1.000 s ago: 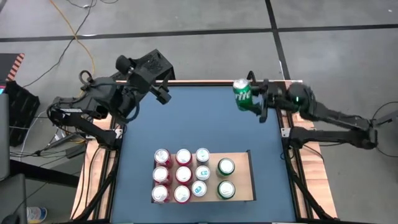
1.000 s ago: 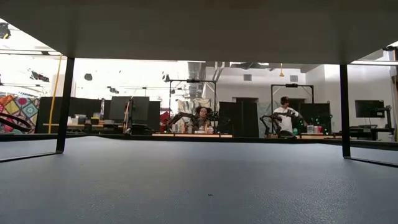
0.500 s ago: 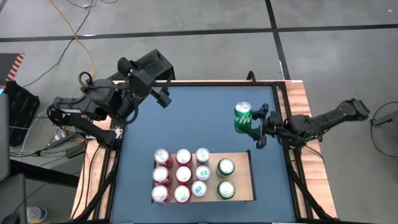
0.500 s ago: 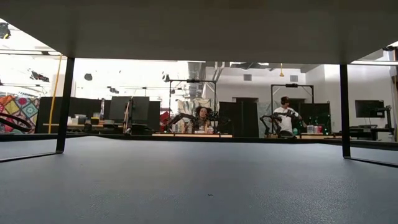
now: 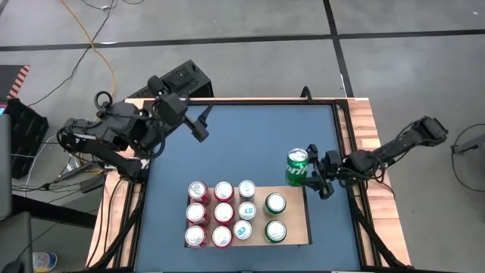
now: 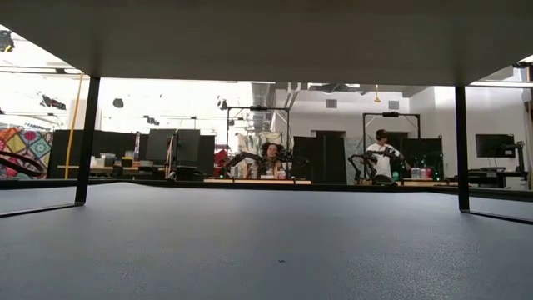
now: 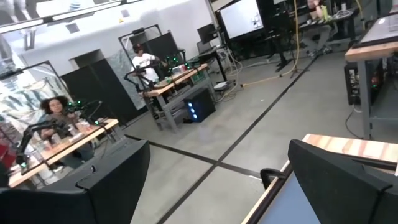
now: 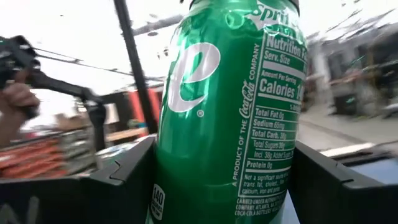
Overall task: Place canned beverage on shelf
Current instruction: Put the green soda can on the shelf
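The right end effector (image 5: 317, 174) grips a green can (image 5: 298, 167) right of centre, just above the shelf (image 5: 295, 216). It should lower it upright behind the green cans (image 5: 274, 217); the left end effector (image 5: 198, 121) waits open, upper left.

The right gripper (image 5: 311, 175) gripped something between its fingers — arm reaching inward; the left gripper (image 5: 198, 123) hung open, raised.
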